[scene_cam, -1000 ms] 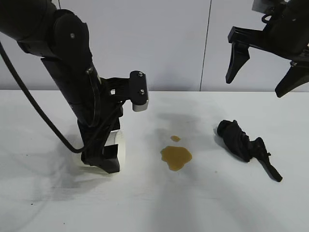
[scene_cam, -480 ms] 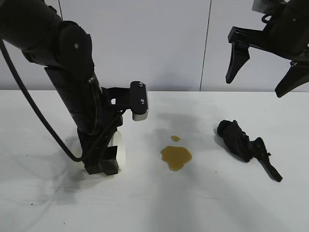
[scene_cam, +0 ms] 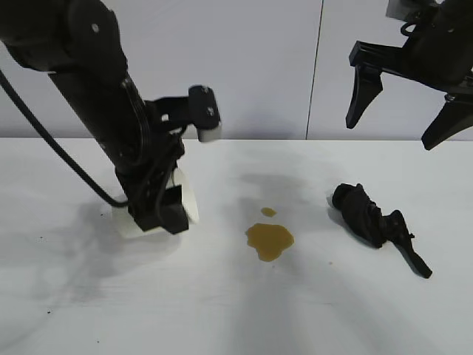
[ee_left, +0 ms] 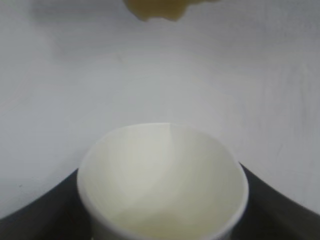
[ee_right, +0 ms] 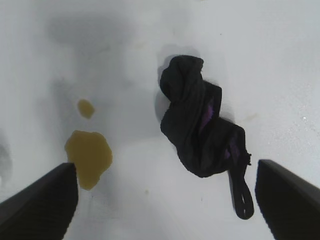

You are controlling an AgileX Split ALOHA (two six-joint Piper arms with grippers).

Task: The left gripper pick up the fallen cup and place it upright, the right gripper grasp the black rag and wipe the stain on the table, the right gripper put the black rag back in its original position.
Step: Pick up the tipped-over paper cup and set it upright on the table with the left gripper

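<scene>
Left tool: low at the left of the bench, pointing steeply down, its black fingers clenched on the cup; the dark fingers flank the cup's sides in the left wrist view.
Cup: white paper, gripped by the left tool, tilted, its lower edge at or just above the bench; whether it touches cannot be told. In the left wrist view its open mouth faces the camera and looks empty.
Stain: amber-brown puddle on the bench right of the cup and apart from it, with a small separate drop just behind it.
Black rag: crumpled on the bench right of the stain, apart from it, a thin strap trailing toward the front right.
Right tool: hangs high at upper right, above the rag, fingers spread wide and grasping nothing.
</scene>
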